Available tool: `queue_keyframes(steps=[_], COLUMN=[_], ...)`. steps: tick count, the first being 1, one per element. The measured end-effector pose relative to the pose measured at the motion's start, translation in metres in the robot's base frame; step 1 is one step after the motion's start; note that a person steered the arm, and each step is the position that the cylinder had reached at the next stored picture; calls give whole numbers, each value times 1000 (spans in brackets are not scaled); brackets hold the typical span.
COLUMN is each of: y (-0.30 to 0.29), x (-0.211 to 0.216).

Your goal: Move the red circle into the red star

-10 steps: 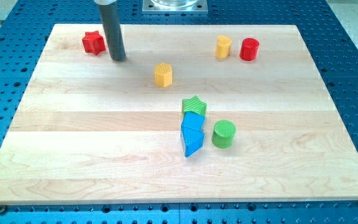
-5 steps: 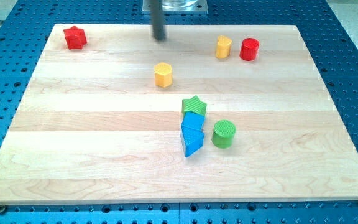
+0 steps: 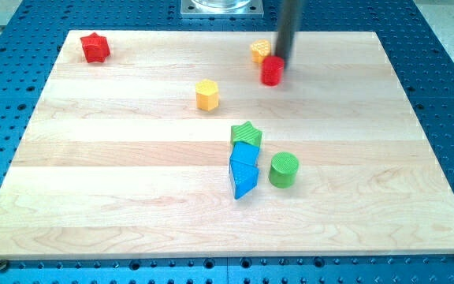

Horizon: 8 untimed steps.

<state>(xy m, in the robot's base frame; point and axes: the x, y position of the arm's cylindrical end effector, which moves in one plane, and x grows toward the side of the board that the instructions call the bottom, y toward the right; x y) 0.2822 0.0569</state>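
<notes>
One rod, no jaws, gripping nothing: my tip [image 3: 278, 58] touches the red circle [image 3: 272, 71] on its far-right side, a yellow block [image 3: 260, 52] just left. Red star [image 3: 94, 47] sits well apart at far left. Most of the push remains.

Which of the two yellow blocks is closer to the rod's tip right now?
The yellow block at the view's top, just left of my tip and beside the red circle. The other yellow block sits alone, farther down-left.
</notes>
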Motion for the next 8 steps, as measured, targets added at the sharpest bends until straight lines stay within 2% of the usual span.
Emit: queue_keyframes(steps=[1,2,3,4,5,6,7,8], y=[-57,19,60,62,85,-27,-29,21], x=[5,4,-15,-10,66,62,70,32])
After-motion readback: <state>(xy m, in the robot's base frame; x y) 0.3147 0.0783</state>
